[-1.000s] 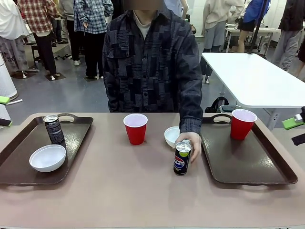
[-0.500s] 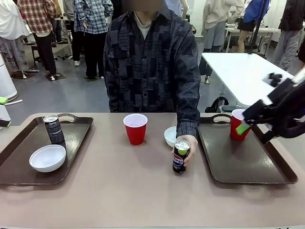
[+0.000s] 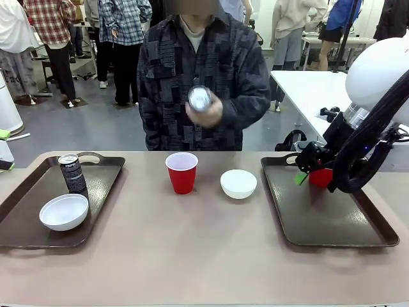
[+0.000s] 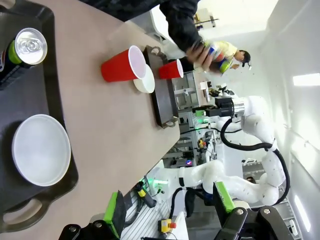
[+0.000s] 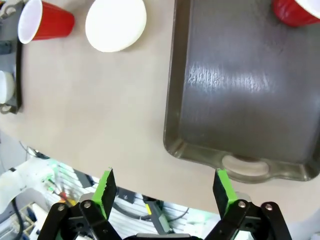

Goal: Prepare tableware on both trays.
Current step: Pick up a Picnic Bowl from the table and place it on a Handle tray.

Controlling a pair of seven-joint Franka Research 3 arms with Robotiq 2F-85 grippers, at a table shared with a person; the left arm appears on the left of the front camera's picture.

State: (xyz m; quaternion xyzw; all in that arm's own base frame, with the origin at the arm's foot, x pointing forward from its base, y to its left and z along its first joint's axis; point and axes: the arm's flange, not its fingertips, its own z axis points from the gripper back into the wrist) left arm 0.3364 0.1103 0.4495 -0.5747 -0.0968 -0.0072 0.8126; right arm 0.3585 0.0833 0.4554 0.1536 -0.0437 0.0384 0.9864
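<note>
Sitting on the tan counter [image 3: 192, 256] in a busy room: left tray [image 3: 102, 179], red cup [image 3: 182, 173], bowl [image 3: 238, 183], right tray [image 3: 319, 217]. A hand [image 3: 208, 115] holds the blue can [image 3: 199, 98] high. The right end effector [image 5: 164, 187] hangs wide over the right tray; the left end effector [image 4: 170, 210] is wide too.

Two dark brown rimmed trays lay on the bench: left tray [image 3: 102, 182] and right tray [image 3: 319, 220]. Left tray held an upright black-green can [image 3: 72, 173] at its far side and a white bowl [image 3: 64, 212] nearer. Right tray carried a red cup [image 3: 321, 178] at its far edge, partly hidden. On bare bench between the trays stood an upright red cup [image 3: 182, 172], with a second white bowl [image 3: 238, 183] just right of it. Pepsi can [image 3: 200, 98], blurred, was up off the bench in a person's hand [image 3: 209, 115].
</note>
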